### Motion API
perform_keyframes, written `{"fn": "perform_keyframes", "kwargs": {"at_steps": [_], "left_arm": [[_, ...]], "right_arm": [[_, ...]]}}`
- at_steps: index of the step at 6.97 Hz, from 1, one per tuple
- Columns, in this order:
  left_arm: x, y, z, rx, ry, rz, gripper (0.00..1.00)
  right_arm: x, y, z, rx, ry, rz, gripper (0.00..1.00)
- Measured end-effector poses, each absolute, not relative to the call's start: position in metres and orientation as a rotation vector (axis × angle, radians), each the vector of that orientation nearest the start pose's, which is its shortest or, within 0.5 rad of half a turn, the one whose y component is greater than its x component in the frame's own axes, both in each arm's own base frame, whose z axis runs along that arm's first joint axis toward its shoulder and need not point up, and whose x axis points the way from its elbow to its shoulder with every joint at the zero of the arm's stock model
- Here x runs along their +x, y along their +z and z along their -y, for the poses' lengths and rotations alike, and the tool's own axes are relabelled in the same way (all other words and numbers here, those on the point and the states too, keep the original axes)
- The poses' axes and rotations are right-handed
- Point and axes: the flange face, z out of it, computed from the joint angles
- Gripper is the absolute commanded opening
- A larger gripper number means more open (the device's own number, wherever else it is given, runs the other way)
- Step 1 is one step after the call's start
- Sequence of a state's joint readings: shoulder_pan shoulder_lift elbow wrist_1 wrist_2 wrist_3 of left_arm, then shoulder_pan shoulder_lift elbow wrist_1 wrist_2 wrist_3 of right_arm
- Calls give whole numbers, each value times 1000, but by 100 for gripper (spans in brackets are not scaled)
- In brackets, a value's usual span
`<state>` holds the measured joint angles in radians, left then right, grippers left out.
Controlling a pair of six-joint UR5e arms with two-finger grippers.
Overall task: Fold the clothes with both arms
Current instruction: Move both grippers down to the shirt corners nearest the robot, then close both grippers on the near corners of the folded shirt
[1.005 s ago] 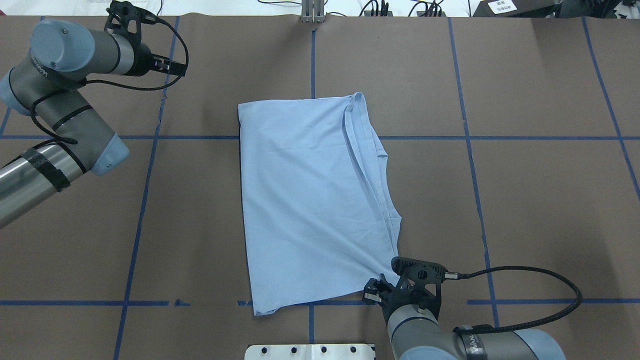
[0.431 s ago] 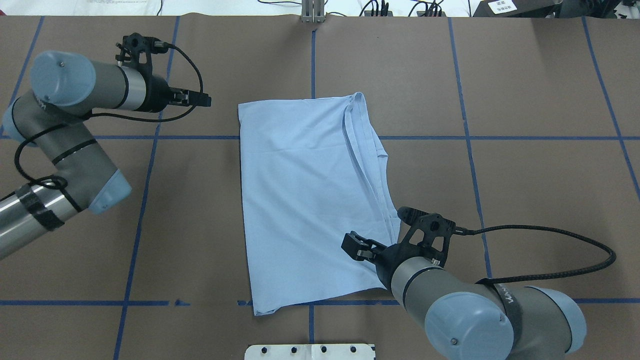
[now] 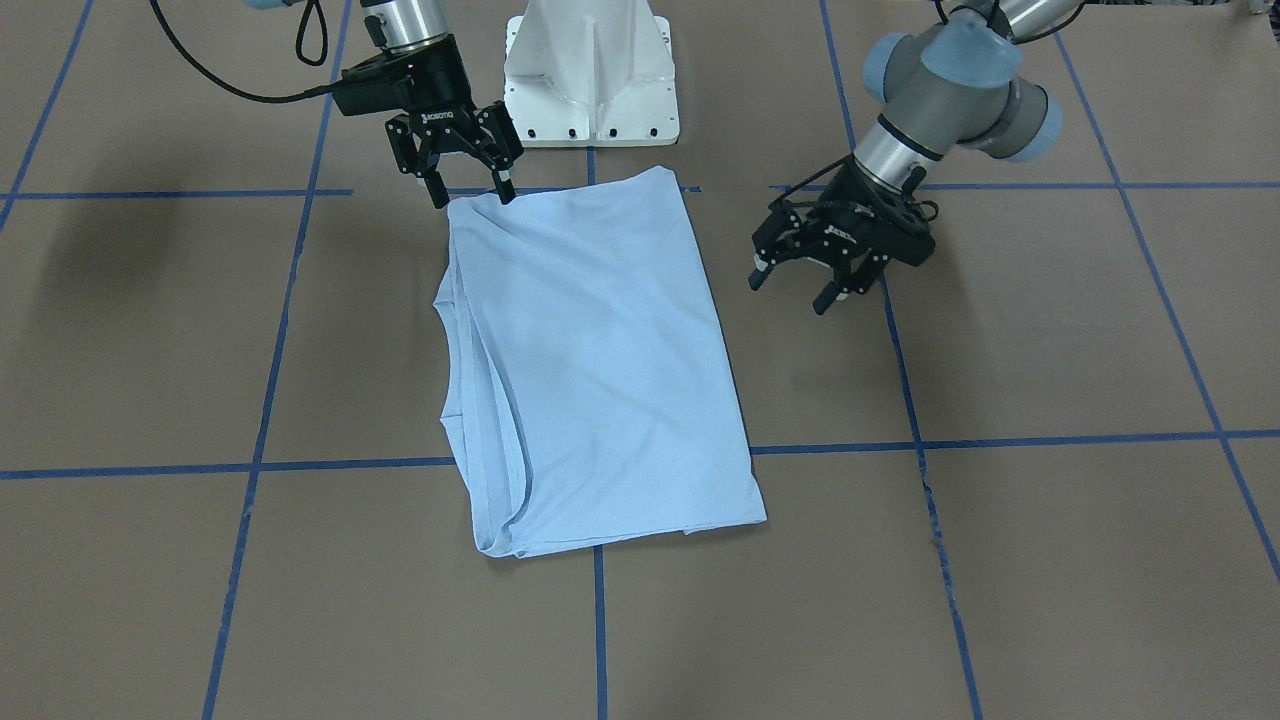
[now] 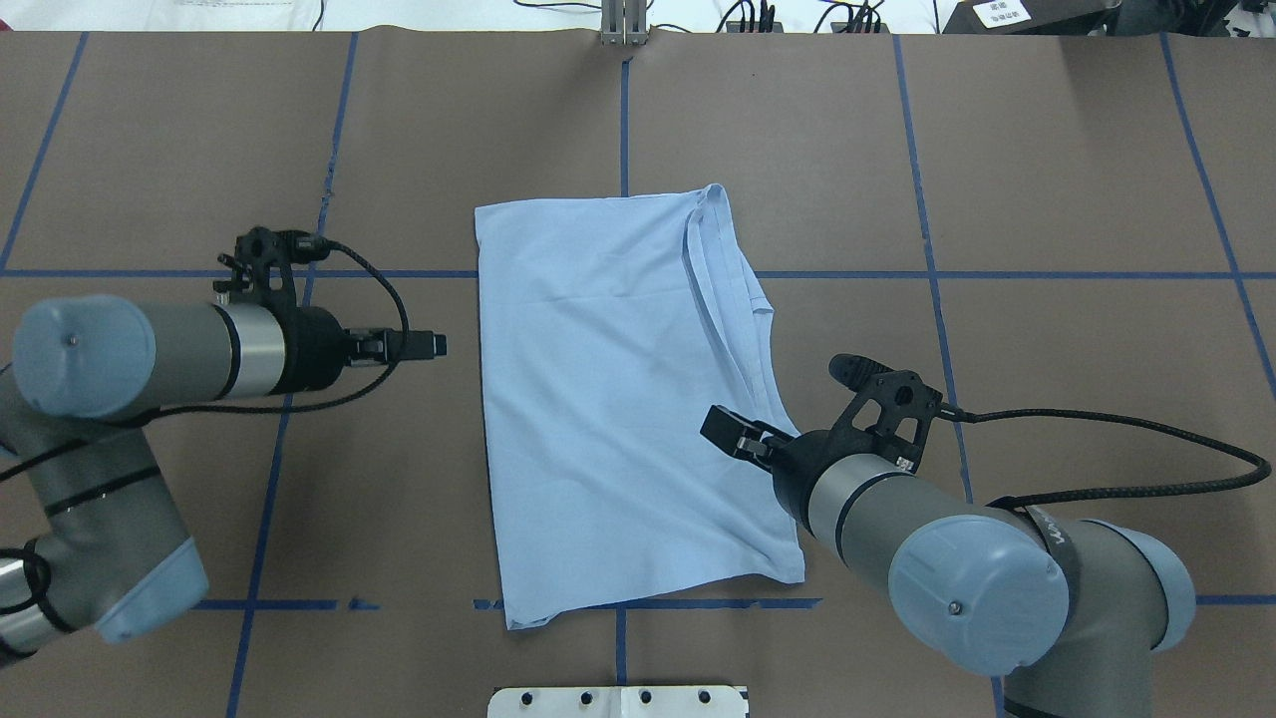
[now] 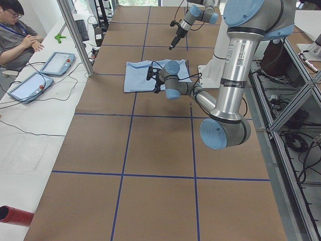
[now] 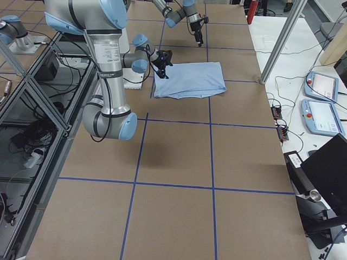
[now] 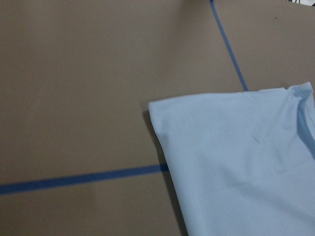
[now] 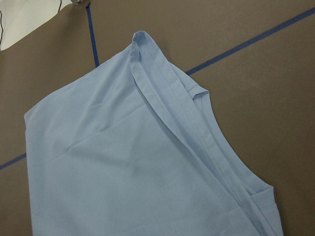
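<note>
– Near the middle of the brown tabletop (image 4: 1047, 419) lies the light blue T-shirt (image 4: 608, 399). It is folded lengthwise into a tall rectangle and lies flat, with a plain face up.

– Which side carries the loose edges?

– The robot's right side. Several hemmed layers are stacked along that long edge, stepping outward partway down. The right wrist camera sees the stitching up close. The opposite long edge is one smooth fold.

– And the right claw?

– The right claw (image 3: 470, 188) hangs at that layered edge, toward the end nearest the robot. Its fingers are spread with nothing between them. Whether the tips touch the cloth, I cannot tell.

– The left one?

– The left claw (image 3: 790, 290) is over bare tabletop near the smooth folded edge, about halfway along it and apart from the cloth. It points toward the shirt, and its fingers are spread too, with nothing in them.

– Anything else around?

– Blue tape lines (image 4: 997, 274) mark the tabletop in a grid. One crosswise line passes under the far part of the shirt, and another runs along its near end. A white pedestal base (image 3: 590, 60) stands just beyond that near end, on the robot's side.
</note>
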<state>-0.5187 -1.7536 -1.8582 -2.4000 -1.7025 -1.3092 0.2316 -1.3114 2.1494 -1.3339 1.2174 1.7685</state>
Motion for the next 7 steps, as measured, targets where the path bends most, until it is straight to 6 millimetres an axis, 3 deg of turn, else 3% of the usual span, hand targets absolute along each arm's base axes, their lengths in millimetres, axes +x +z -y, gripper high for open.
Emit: {"fn": "perform_keyframes", "kwargs": {"at_steps": [1, 2, 4, 5, 7], "left_arm": [[440, 328, 336, 328, -179, -1248, 70], [465, 323, 297, 258, -230, -1251, 61], [508, 315, 237, 136, -309, -1240, 63], [528, 304, 216, 104, -319, -1224, 63], [544, 292, 199, 80, -314, -1206, 64]], "right_arm": [[-445, 239, 286, 343, 591, 1071, 100], [-442, 240, 291, 345, 600, 1070, 100], [-442, 242, 293, 345, 604, 1065, 100], [-443, 242, 294, 345, 605, 1063, 100], [-443, 243, 294, 344, 606, 1063, 100]]}}
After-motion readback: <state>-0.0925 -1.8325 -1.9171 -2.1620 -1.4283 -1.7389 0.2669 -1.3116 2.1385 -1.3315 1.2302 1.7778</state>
